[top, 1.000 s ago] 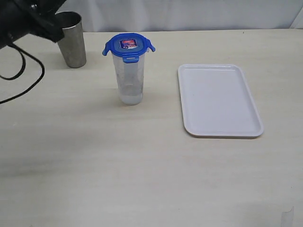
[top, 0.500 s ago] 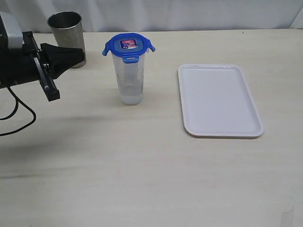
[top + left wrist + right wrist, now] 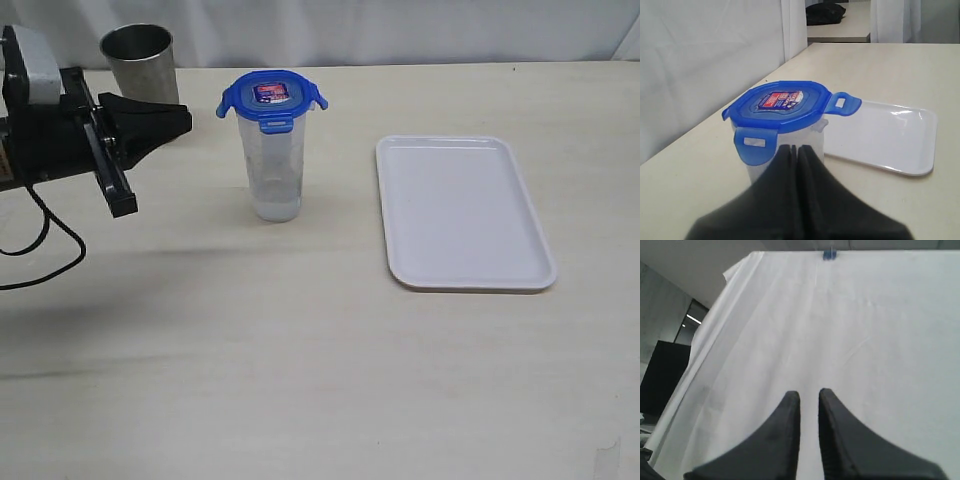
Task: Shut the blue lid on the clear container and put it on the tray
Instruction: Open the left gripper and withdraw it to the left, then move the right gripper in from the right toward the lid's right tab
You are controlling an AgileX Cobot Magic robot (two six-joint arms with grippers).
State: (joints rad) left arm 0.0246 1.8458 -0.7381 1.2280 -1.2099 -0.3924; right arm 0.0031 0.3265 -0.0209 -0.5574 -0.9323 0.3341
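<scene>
Now | blue lid (image 3: pixel 795 116) sticker (image 3: pixel 780 99) red-white, text unreadable | left fingers (image 3: pixel 780 200) pressed together | right fingers (image 3: pixel 785 435) narrowly apart, empty

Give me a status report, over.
Left fingers shut, aimed at clear container. Right fingers slightly apart, empty. Blue lid on it, side flaps out; off tray. Nothing blocking.

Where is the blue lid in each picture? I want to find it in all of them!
Exterior view: the blue lid sits on the clear container, left of the middle.
Left wrist view: the blue lid is just beyond the left gripper.
Right wrist view: not in it; only white cloth shows.
Shared landmark: the tray, in the exterior and left wrist views.
</scene>
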